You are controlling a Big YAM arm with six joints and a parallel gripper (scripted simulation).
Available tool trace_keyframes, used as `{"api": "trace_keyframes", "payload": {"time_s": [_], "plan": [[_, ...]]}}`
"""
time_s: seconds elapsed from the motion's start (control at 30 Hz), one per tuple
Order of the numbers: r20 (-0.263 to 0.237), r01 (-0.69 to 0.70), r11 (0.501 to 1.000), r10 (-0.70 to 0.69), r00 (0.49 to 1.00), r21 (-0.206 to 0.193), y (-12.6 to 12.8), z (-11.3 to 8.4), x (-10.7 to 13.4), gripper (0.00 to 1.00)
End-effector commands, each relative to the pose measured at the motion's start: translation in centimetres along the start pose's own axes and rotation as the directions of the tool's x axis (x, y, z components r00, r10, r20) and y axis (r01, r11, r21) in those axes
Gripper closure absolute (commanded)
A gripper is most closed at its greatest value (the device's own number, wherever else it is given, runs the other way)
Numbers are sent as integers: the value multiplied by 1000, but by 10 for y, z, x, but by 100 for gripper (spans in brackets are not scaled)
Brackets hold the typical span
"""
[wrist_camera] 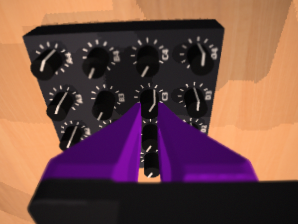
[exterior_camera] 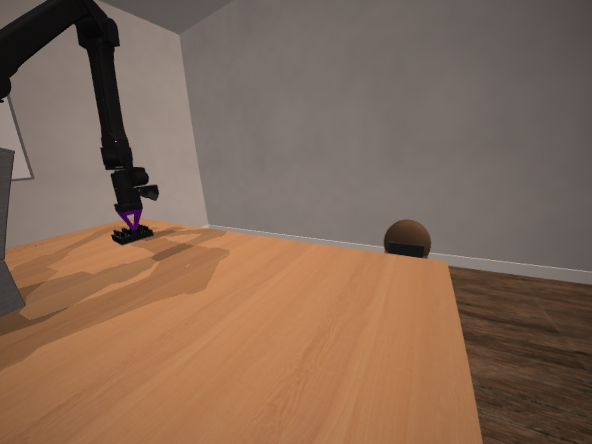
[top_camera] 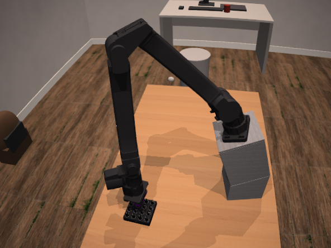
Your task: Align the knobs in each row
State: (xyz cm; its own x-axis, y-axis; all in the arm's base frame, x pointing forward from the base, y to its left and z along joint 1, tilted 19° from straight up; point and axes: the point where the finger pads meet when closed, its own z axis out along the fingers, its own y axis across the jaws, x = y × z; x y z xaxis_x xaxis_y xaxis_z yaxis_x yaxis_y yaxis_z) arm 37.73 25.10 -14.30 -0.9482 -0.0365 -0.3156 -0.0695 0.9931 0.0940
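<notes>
Arm (top_camera: 124,111) (exterior_camera: 106,100) is reaching from its grey pedestal (top_camera: 246,167) (exterior_camera: 6,285) toward ten o'clock in the top view, bending at the elbow and dropping toward six, its gripper (top_camera: 138,203) (exterior_camera: 134,230) (wrist_camera: 149,111) pointing down over the knob box (top_camera: 137,222) (exterior_camera: 131,239) (wrist_camera: 123,72). Purple fingers are standing close together with a slim gap, knob C3 (wrist_camera: 150,97) showing at the tips; whether they're clenching a knob, I can't tell. And the box is sitting on the table (top_camera: 184,223) (exterior_camera: 300,340), around seven o'clock from the pedestal. Up close, those fingers are blocking parts of the lower rows, while knob D4 (wrist_camera: 200,54) is showing toward one o'clock. A white desk (top_camera: 190,14) is standing beyond, toward twelve.
</notes>
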Motion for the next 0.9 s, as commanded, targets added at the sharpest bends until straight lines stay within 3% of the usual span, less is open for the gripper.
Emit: {"api": "trace_keyframes", "payload": {"time_s": [0.0,0.47,0.87], "plan": [[1,28,1000,-28,1000,-1,0,4,-1,92],[1,144,990,-144,990,-2,0,4,-1,92],[2,314,949,-314,949,-4,1,4,0,92]]}}
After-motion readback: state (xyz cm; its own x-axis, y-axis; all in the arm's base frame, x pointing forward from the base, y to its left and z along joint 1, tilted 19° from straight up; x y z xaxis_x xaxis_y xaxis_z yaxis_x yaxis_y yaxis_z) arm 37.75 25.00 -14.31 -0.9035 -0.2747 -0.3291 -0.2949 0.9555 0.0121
